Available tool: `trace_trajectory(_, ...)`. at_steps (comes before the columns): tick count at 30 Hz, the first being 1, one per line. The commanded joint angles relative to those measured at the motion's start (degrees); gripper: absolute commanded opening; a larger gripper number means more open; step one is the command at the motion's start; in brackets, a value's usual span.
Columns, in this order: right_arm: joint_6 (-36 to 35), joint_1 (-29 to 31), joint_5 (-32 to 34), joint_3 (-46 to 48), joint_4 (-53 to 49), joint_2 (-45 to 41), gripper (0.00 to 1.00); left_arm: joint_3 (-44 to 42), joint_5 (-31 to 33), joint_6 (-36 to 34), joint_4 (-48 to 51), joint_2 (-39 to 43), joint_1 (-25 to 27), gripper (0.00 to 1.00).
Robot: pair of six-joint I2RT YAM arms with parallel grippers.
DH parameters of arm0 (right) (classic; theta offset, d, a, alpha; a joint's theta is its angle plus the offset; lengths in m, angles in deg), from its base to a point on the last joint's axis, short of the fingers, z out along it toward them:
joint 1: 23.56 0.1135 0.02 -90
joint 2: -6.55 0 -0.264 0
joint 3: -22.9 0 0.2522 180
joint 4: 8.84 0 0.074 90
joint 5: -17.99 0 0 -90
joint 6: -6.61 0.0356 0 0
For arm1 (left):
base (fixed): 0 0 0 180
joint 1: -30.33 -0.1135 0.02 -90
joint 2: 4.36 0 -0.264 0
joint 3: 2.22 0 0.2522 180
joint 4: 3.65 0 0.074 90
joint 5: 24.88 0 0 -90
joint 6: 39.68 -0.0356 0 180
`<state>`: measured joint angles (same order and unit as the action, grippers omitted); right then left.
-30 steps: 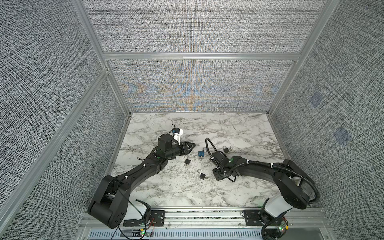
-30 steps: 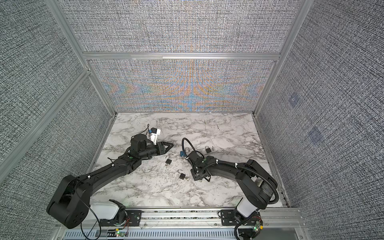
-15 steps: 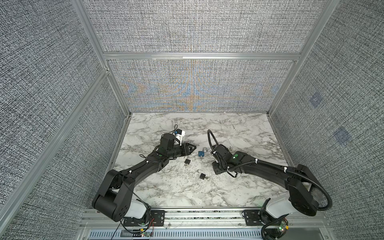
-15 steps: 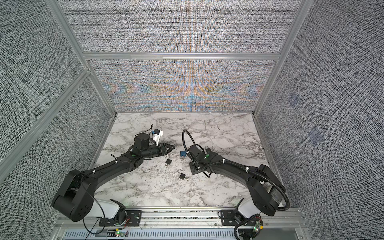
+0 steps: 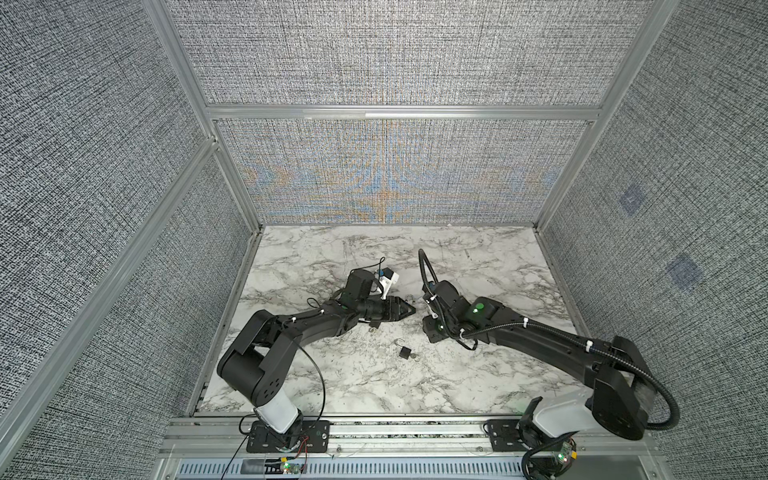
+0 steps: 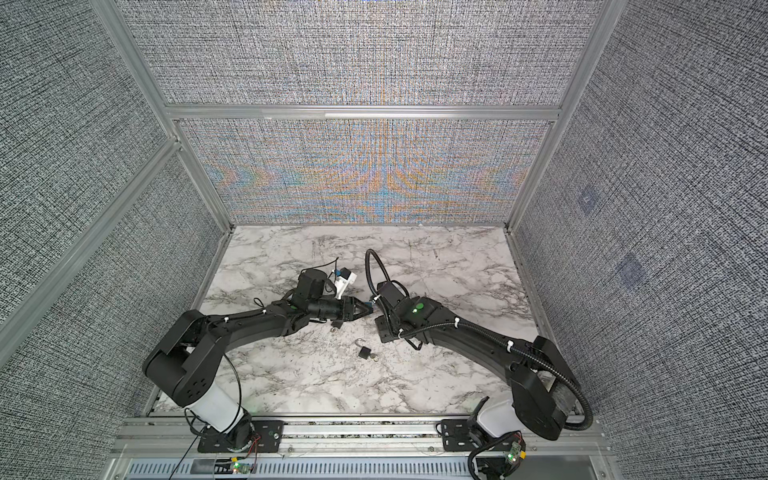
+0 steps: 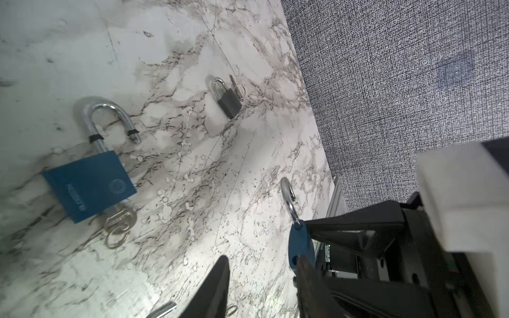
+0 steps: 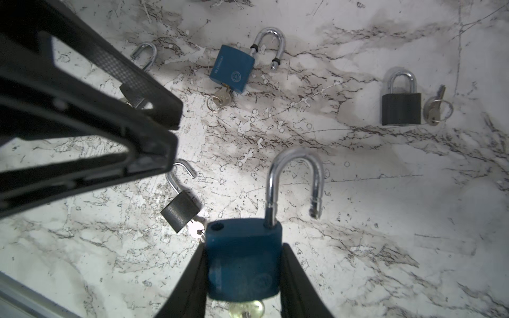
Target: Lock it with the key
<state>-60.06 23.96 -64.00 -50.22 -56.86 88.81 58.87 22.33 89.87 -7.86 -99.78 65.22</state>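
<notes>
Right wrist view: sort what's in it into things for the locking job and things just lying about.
For the job: blue padlock in the right end effector; its inserted key; left end effector.
Lying about: second blue padlock; shut black padlock and loose key; open grey padlock; half-hidden padlock.

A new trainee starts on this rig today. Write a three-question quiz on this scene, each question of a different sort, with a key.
1. True or false: the right gripper grips a blue padlock whose shackle stands open.
2. Multiple choice: the second blue padlock lies on the table. Where is its key? A, in the lock's underside; B, lying apart from the lock; C, nowhere in view.
3. Fill in: in the right wrist view, the closed padlock has a body that is ____ (blue or dark).

Key: 1 true; 2 A; 3 dark.
</notes>
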Motion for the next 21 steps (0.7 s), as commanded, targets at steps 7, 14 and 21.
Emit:
trace_trajectory(7, -0.3, 0.1, -0.5, -1.2, -1.0, -0.6, 0.32, 0.2, -5.1, 6.3, -11.0, -3.3, 1.1, 0.43)
trace_trajectory(14, -0.2, 0.1, -0.5, -1.8, -1.6, -0.6, 0.32, 1.9, -6.3, 7.6, -12.8, -5.5, 1.8, 0.44)
trace_trajectory(21, -0.2, 0.1, -0.3, -2.3, -1.8, -0.7, 0.32, 3.6, -7.9, 9.1, -15.1, -7.7, 2.5, 0.44)
